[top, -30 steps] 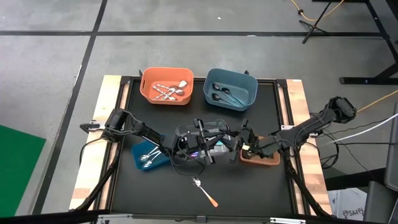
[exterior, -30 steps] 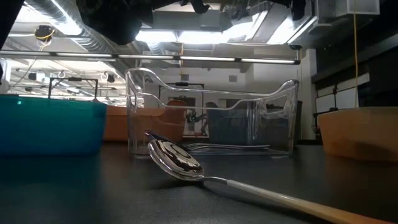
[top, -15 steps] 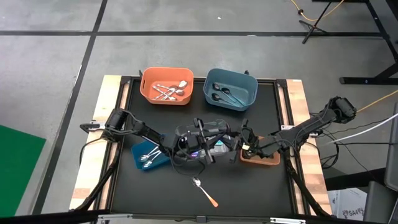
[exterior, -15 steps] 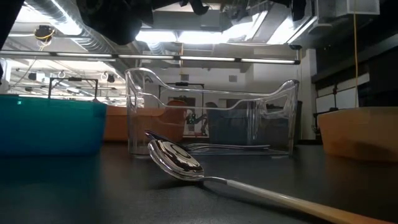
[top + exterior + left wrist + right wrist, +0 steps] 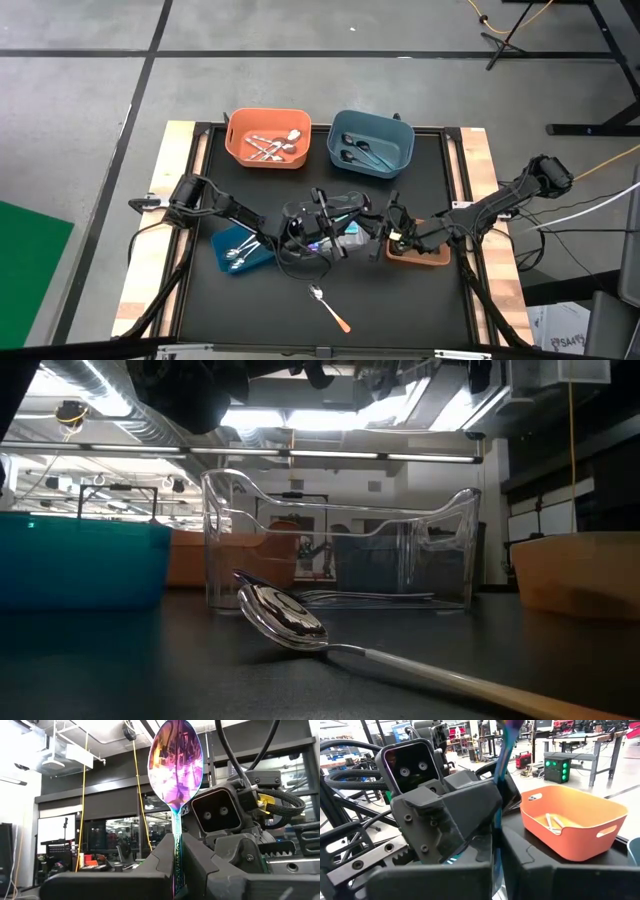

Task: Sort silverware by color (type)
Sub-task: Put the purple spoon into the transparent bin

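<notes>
Most silverware is already binned. 1 iridescent spoon (image 5: 176, 765) is pinched by both the left end effector (image 5: 322, 232) and right end effector (image 5: 385, 232) above the clear bin (image 5: 335, 555); 1 orange-handled spoon (image 5: 328, 307) is left on the counter (image 5: 400, 310).

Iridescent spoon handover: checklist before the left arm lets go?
1. Left gripper shut on the iridescent spoon handle: ok.
2. Right gripper shut on the same handle, which sits between its fingers in the right wrist view: ok.
3. Spoon upright, bowl above the left fingers: ok.
4. Both grippers meet mid-table, over the clear bin: ok.
5. Orange-handled spoon lies on the mat, apart from both arms: ok.
6. Which bin takes iridescent pieces: cannot tell.
</notes>
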Tool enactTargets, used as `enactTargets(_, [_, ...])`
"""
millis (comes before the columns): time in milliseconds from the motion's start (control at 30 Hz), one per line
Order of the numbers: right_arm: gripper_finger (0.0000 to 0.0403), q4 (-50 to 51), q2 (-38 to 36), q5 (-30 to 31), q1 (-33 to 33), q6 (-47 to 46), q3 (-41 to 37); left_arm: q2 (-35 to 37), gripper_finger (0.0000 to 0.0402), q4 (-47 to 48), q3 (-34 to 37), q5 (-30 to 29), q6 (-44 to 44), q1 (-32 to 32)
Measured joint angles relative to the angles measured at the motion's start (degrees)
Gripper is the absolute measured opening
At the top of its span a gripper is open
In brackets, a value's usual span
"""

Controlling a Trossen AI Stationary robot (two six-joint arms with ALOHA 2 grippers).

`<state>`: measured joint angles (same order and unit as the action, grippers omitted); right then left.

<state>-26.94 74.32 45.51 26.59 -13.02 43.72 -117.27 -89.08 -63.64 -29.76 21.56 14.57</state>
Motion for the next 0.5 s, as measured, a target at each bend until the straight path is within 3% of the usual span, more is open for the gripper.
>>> enactTargets(500, [0.0002,0.02,0.0,-0.06,0.0,0.05,0.0,0.0,0.0023,-0.04,0.0,0.13,0.0,-0.04])
